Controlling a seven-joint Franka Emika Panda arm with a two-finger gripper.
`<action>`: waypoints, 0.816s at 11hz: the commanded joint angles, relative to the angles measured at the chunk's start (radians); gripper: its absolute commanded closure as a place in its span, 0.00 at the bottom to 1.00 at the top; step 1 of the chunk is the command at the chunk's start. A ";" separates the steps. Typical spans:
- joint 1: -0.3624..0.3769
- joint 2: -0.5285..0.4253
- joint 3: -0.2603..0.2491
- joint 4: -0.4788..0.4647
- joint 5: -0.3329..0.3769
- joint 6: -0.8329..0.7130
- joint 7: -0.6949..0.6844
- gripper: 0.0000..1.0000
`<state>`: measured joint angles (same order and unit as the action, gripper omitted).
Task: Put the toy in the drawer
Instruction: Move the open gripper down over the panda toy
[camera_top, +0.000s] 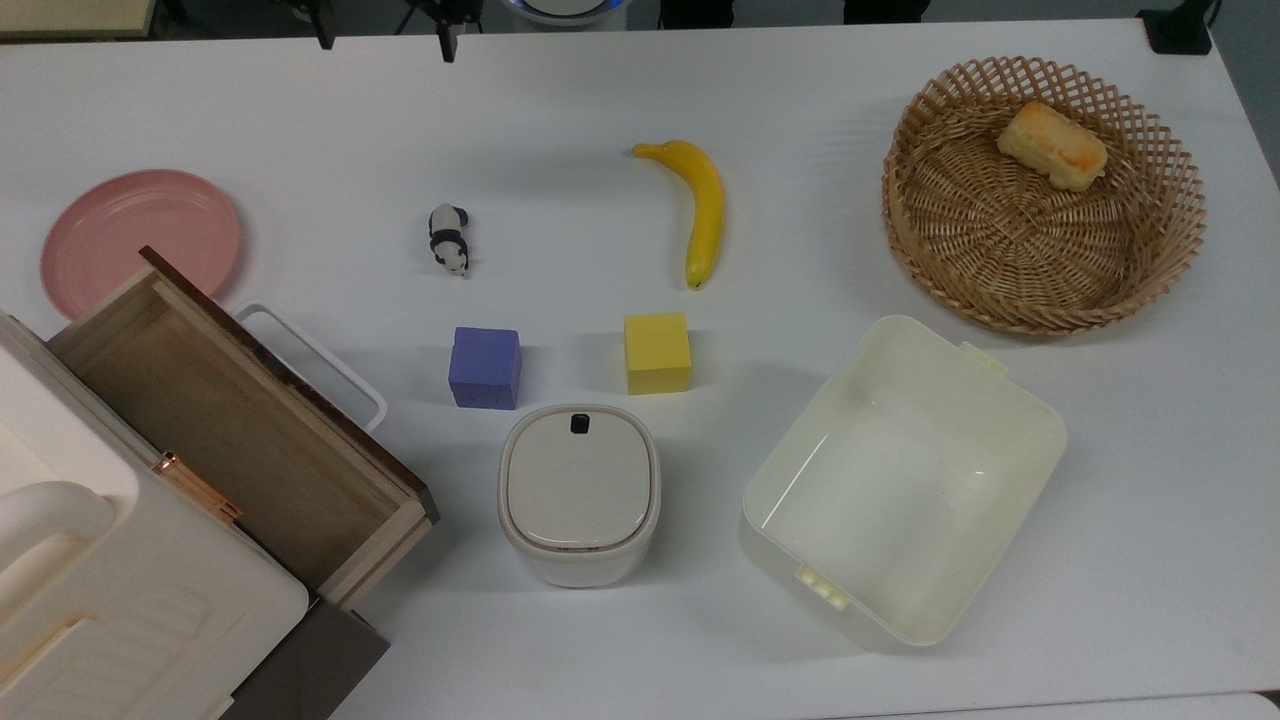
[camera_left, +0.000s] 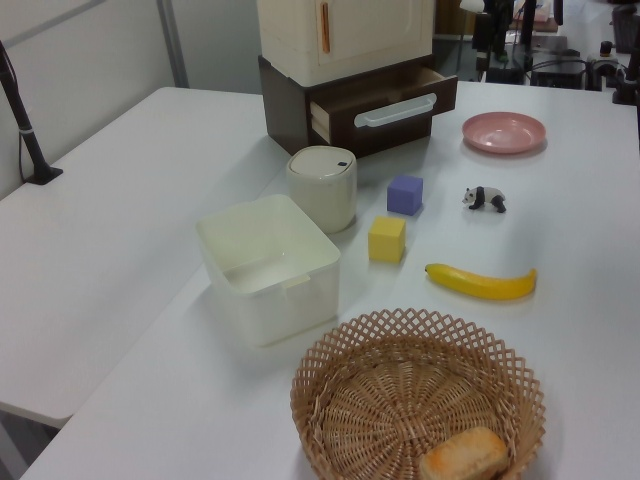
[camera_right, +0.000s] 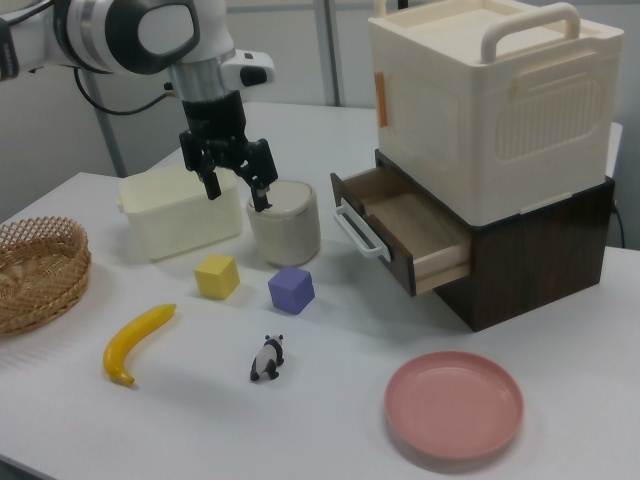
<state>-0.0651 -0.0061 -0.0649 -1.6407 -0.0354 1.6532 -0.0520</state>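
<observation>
In the top view I start at the left: the drawer (camera_top: 230, 440) is pulled out of the cream cabinet (camera_top: 110, 600), its wooden inside bare, with the pink plate (camera_top: 140, 235) just beyond it. Next comes the toy (camera_top: 449, 238), lying alone on the white table (camera_top: 600, 100), apart from the purple cube (camera_top: 485, 367) below it in the picture. Further right I see the lidded bin (camera_top: 578, 493), the yellow cube (camera_top: 657, 352) and the banana (camera_top: 697, 208), then the cream tub (camera_top: 900, 480) and the wicker basket (camera_top: 1040, 195). In the right view the gripper (camera_right: 238, 189) hangs above the table, its 2 fingers spread wide, holding nothing.
</observation>
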 joint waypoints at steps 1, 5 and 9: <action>-0.016 -0.012 -0.004 -0.079 0.003 -0.015 -0.081 0.00; -0.015 -0.003 -0.004 -0.284 -0.053 0.201 -0.088 0.00; -0.006 0.081 -0.003 -0.430 -0.109 0.410 -0.086 0.00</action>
<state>-0.0838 0.0370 -0.0645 -2.0116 -0.1265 1.9770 -0.1165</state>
